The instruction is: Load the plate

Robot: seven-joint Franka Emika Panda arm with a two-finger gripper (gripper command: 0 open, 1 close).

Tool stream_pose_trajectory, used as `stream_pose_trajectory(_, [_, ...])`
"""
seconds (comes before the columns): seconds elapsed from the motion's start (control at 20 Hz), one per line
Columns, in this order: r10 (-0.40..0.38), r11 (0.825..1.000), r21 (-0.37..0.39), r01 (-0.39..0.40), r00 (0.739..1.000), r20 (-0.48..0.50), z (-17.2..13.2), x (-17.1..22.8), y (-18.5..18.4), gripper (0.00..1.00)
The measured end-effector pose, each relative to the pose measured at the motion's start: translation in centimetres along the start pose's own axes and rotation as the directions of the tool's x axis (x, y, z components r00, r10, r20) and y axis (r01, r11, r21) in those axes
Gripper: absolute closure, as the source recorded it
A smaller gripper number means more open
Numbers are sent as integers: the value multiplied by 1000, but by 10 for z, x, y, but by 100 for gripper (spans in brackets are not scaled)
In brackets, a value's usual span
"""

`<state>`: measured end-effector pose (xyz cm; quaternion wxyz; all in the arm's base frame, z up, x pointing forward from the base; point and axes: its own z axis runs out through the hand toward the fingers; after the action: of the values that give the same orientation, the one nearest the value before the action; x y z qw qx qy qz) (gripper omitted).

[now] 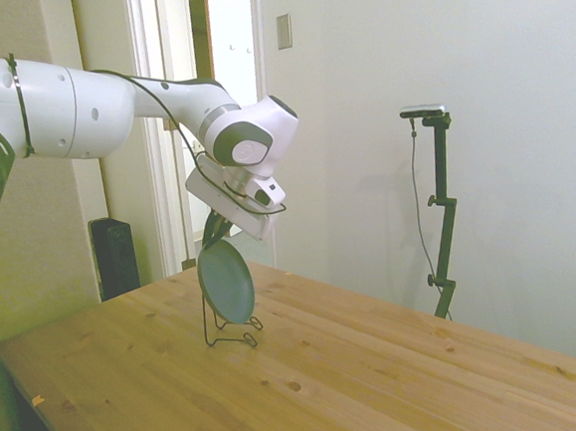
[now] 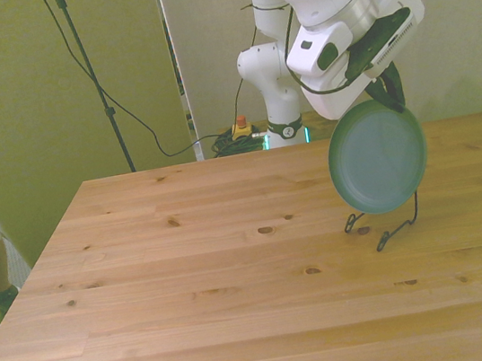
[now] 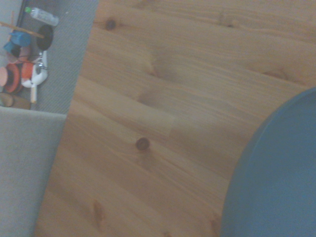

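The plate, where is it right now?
The plate is on edge at the front view's right, gripped at its top rim by the hand, its lower edge at the wire rack.

Wooden table [image 2: 191, 270], black wire rack [image 2: 385, 230], open doorway [image 1: 215, 60]

The plate [image 2: 376, 157] and wire rack [image 2: 384, 227] stand together near the front view's right. Elsewhere the worktop [image 2: 192, 278] offers open passage.

White rounded arm [image 1: 87, 110], grey joints, black cable [image 1: 211, 175]
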<state>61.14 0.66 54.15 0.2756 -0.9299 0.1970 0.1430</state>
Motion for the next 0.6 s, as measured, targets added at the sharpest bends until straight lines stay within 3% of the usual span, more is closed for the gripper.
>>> stream_pose_trajectory(0.6, [-62, 996, 75, 53, 992, 110, 21, 21, 8, 100])
